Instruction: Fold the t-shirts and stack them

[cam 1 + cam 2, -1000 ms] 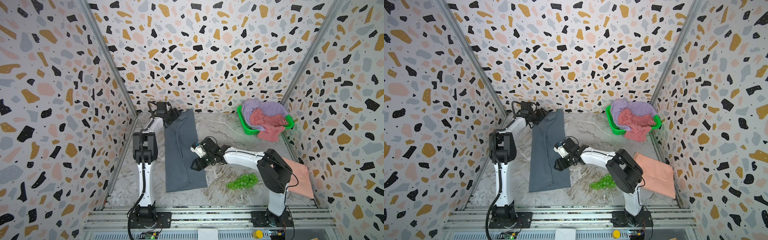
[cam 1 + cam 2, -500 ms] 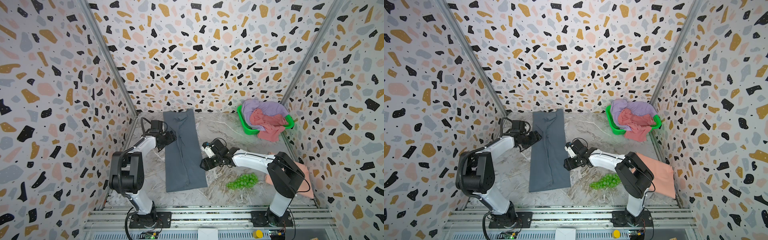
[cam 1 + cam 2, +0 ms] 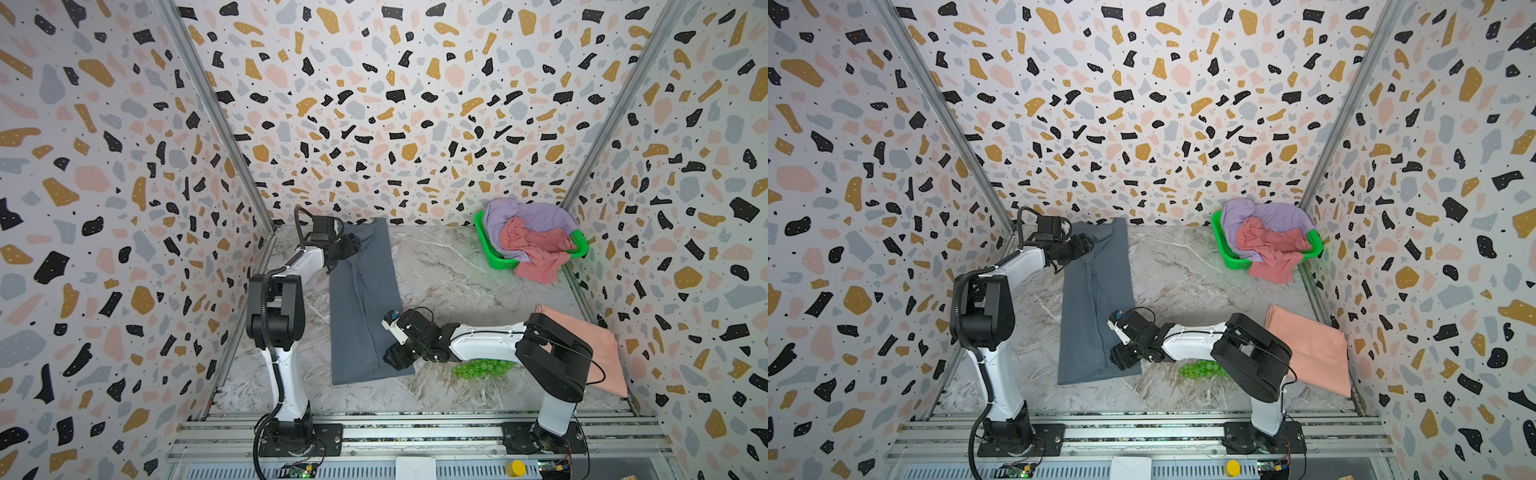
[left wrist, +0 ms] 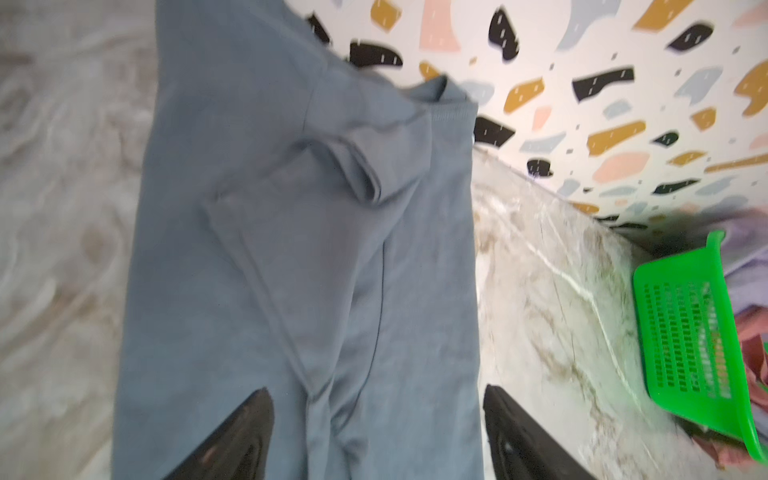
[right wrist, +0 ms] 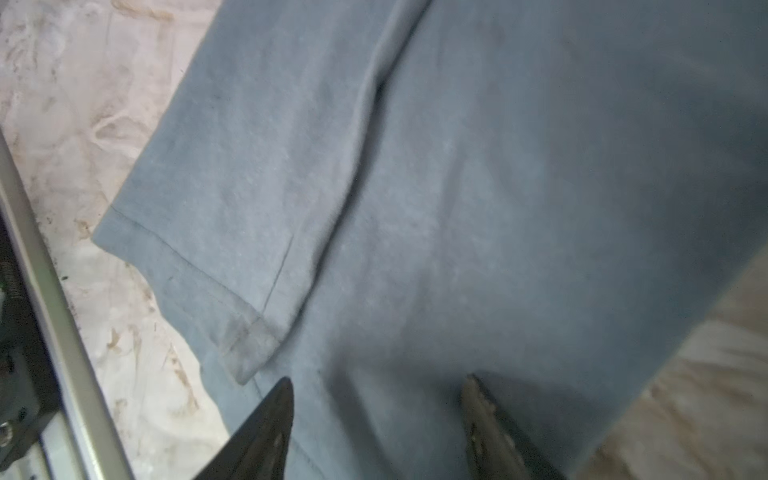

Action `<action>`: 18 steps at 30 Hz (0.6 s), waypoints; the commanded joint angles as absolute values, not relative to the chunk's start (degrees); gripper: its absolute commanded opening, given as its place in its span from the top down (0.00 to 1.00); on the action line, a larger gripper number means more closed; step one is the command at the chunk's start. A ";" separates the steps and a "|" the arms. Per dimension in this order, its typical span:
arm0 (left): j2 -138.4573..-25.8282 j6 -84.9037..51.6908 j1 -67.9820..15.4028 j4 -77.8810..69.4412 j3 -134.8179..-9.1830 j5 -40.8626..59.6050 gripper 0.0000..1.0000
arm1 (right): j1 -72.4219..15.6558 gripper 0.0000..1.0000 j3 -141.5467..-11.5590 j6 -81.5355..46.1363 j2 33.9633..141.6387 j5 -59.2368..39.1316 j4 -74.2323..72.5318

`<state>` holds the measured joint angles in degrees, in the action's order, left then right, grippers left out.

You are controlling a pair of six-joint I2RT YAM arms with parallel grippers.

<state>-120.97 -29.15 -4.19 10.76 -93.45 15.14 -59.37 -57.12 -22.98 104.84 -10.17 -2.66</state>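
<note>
A slate grey t-shirt (image 3: 361, 303) (image 3: 1096, 303) lies folded into a long strip on the left of the table. My left gripper (image 3: 353, 245) (image 3: 1086, 245) hovers over its far, collar end. In the left wrist view that gripper (image 4: 376, 395) is open over the grey cloth (image 4: 291, 249), holding nothing. My right gripper (image 3: 395, 357) (image 3: 1121, 357) sits at the strip's near right edge. It is open (image 5: 378, 378), its fingers spread above the cloth (image 5: 457, 187). A folded salmon peach t-shirt (image 3: 598, 336) lies at the right. Lilac (image 3: 528, 216) and rose pink (image 3: 536, 253) t-shirts are heaped in the basket.
The green mesh basket (image 3: 490, 249) (image 4: 685, 324) stands in the far right corner, with pink cloth spilling over its rim. Green plastic grapes (image 3: 478, 368) lie under my right forearm. Patterned walls close in the marble table on three sides, and a metal rail runs along the front.
My right gripper has slid toward the near hem of the grey shirt. My left gripper dropped back along the shirt's left edge, then returned to the collar end.
</note>
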 commanded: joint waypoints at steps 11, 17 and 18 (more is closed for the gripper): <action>-137.00 -32.05 -8.32 7.99 -104.22 17.29 0.20 | -64.91 0.36 -54.55 -28.58 106.95 -10.37 1.06; -141.03 -33.94 -13.04 6.95 -106.02 18.65 0.20 | -64.64 0.36 -49.17 -32.94 102.53 -6.43 2.09; -141.07 -34.66 -13.47 5.99 -105.68 18.76 0.20 | -64.48 0.36 -48.56 -33.26 101.82 -5.56 2.83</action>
<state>-138.10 -32.21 -11.44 5.58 -105.91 16.47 -64.42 -52.12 -29.58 102.41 -7.60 -7.09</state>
